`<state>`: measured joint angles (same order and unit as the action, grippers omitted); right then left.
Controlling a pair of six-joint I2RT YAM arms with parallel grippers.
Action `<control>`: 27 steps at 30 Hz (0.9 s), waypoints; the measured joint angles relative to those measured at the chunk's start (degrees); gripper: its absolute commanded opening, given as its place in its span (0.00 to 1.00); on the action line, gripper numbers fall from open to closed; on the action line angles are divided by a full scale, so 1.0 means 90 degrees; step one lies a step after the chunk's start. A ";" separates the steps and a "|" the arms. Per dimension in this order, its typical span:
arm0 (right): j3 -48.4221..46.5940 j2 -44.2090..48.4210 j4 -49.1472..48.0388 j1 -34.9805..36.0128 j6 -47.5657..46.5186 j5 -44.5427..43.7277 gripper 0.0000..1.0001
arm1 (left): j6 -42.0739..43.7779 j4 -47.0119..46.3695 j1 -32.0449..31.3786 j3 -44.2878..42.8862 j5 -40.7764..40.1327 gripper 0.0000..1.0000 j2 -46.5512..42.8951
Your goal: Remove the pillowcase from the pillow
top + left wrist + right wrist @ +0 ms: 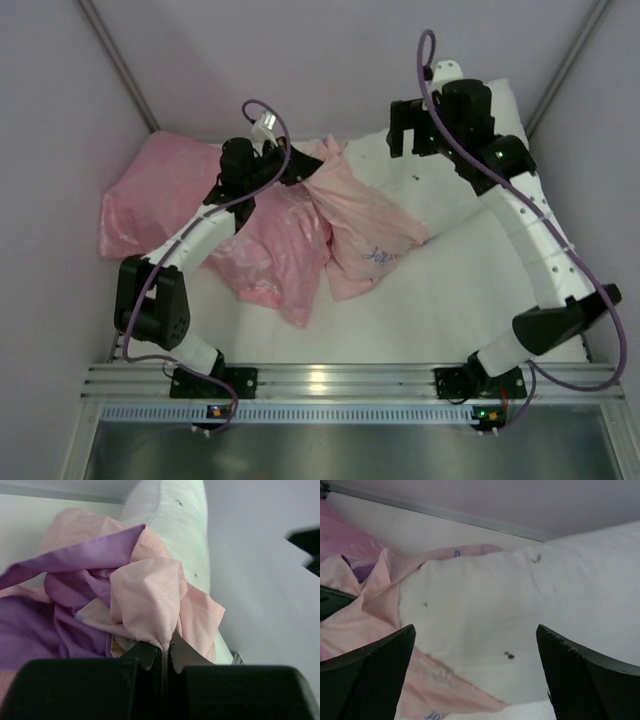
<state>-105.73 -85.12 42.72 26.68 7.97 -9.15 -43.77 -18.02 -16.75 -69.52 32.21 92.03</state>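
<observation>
The pillowcase (362,225) is turned pale pink side out and bunched at mid-table. Its purple inner side (75,562) shows in the left wrist view. My left gripper (300,165) is shut on a fold of the pillowcase (150,595), pinched between the jaws of my left gripper (165,652). The white pillow (455,185) lies at the back right, and pale pink pillowcase fabric (375,595) wraps around the left end of the pillow (520,600). My right gripper (410,148) hovers open over the pillow. In its own view the right gripper (476,647) holds nothing.
A brighter pink rose-patterned pillow (160,195) lies at the left, partly under the left arm and the pillowcase. Grey walls close in the back and both sides. The aluminium rail (330,380) with both arm bases runs along the near edge.
</observation>
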 measured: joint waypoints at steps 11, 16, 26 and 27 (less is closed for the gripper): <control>-0.0512 -0.1916 0.0316 -0.0019 -0.2113 0.1727 0.99 | 0.0034 -0.0265 -0.0216 0.0634 0.0597 0.00 -0.0624; 0.0750 -0.1545 -0.0189 -0.0022 -0.2346 0.2331 1.00 | 0.0017 -0.0282 -0.0223 0.0668 0.0687 0.00 -0.0607; 0.1656 -0.0903 -0.0571 -0.0087 -0.2385 0.3747 1.00 | 0.0075 -0.0272 -0.0233 0.0668 0.0821 0.00 -0.0595; 0.1746 -0.0903 -0.0585 -0.0117 -0.2382 0.3827 0.99 | 0.0097 -0.0255 -0.0233 0.0668 0.0823 0.00 -0.0595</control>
<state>-90.02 -93.25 37.45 25.63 -13.47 25.30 -42.89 -20.32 -18.85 -63.51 39.62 86.67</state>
